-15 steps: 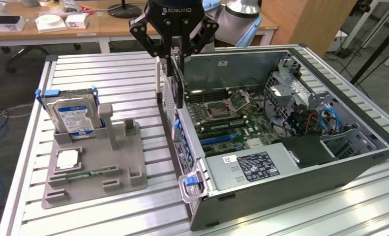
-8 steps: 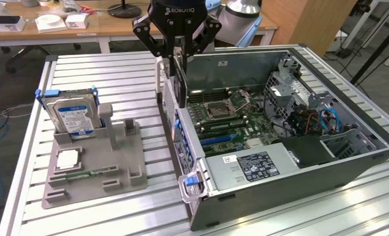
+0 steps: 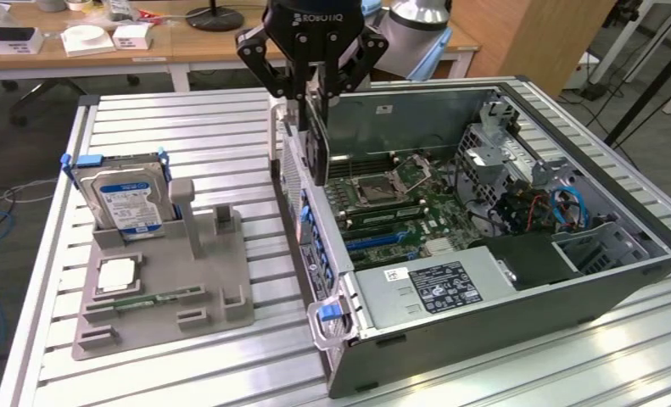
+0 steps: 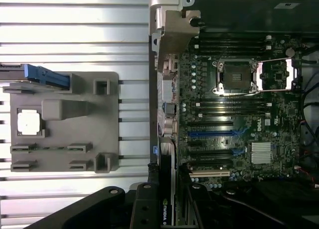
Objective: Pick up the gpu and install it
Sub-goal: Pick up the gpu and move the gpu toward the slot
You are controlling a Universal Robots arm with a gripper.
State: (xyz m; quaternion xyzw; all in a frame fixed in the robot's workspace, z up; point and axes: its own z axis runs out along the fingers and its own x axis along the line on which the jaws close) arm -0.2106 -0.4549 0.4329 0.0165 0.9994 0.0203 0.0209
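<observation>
My gripper (image 3: 314, 85) is shut on the gpu (image 3: 318, 131), a thin dark card that hangs upright on edge, its dark fan face facing the exterior view's left. The card hovers over the rear wall of the open computer case (image 3: 623, 222), just above the motherboard (image 3: 409, 212). In the wrist view the gpu (image 4: 167, 181) is seen edge-on between the black fingers (image 4: 144, 209), in line with the case's rear wall and beside the blue and white expansion slots (image 4: 212, 133).
A grey parts holder (image 3: 159, 288) lies on the slatted table (image 3: 188, 119) at the exterior view's left, carrying a hard drive (image 3: 125, 199), a processor chip (image 3: 117, 273) and a green memory stick (image 3: 142, 300). The power supply (image 3: 437, 288) fills the case's near corner. Desks stand behind.
</observation>
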